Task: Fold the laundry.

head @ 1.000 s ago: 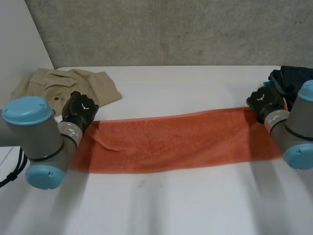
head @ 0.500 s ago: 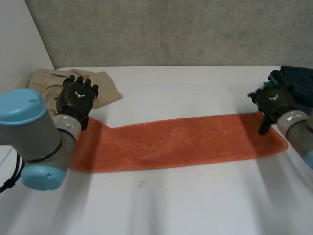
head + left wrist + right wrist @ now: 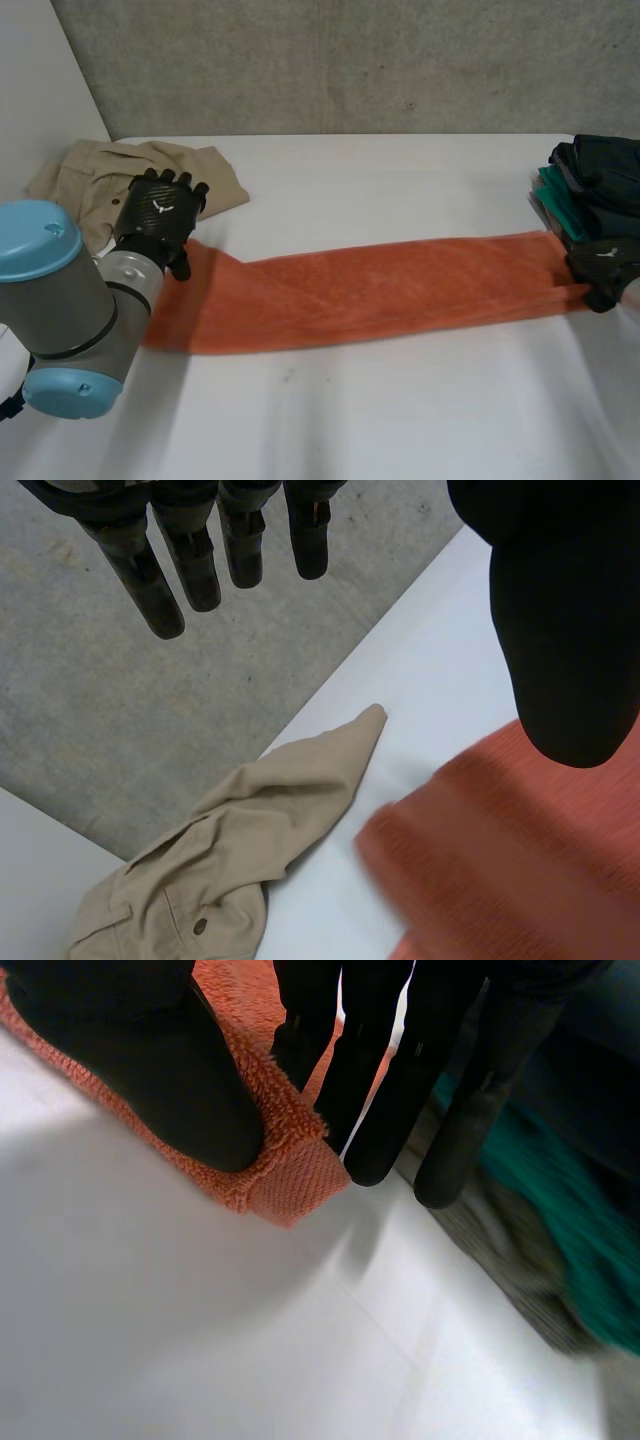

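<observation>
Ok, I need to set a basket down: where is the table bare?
Two bare patches of white table: the wide strip on the near side of the orange towel, and the stretch beyond it between the beige shirt and the stack of folded clothes. Crowded at the towel's ends, by the left hand and the right hand.

— What sits on the white worktop (image 3: pixel 400 420) besides the job itself?
— A crumpled beige garment (image 3: pixel 90 175) at the far left corner, one button showing.
— And opposite?
— A stack of dark and teal clothes (image 3: pixel 590 175) at the right edge.
— Behind it all?
— A grey concrete wall (image 3: pixel 350 60) along the far edge, with a white panel (image 3: pixel 30 100) standing at the left.
</observation>
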Controlling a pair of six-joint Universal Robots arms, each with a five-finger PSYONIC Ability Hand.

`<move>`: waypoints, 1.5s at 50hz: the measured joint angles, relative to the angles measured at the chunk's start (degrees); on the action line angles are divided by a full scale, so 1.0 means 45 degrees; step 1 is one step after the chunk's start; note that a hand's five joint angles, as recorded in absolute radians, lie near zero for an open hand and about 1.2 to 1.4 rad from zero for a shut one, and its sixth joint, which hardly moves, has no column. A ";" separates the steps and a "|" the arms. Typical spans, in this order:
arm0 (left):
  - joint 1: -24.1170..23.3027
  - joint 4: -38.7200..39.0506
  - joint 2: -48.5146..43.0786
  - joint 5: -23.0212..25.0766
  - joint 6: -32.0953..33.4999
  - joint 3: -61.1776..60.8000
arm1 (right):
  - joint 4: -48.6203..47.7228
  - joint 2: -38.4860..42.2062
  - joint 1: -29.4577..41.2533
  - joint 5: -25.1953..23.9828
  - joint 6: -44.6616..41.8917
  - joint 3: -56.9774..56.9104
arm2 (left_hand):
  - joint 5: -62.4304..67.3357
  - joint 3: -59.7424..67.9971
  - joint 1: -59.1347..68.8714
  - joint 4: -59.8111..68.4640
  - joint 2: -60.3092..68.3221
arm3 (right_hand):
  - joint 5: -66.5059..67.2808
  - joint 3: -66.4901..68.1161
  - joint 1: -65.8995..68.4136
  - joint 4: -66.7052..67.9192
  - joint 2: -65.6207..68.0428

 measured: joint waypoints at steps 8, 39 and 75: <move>0.0024 -0.0015 0.0788 -0.0009 0.0017 -0.0280 | 0.0038 -0.1271 -0.1543 0.0925 -0.1291 0.0246 | 0.0000 0.0000 0.0000 0.0000 0.0000 | 0.0001 0.0001 0.0000 0.0038 0.0000; 0.0209 -0.0139 0.2929 -0.0053 -0.0857 -0.1498 | -0.3537 0.2339 1.3018 0.0055 0.0214 -0.2752 | 0.0000 0.0000 0.0000 0.0000 0.0000 | -0.7326 -0.7780 -0.7101 -0.7874 -0.7868; -0.5144 -0.0146 -0.3930 0.0381 -0.1017 0.3027 | -0.2590 -0.2760 0.7898 0.2513 0.4512 0.3419 | -0.0001 0.0000 0.0000 0.0000 0.0000 | -0.9410 -0.9870 -0.8988 -1.0051 -0.9834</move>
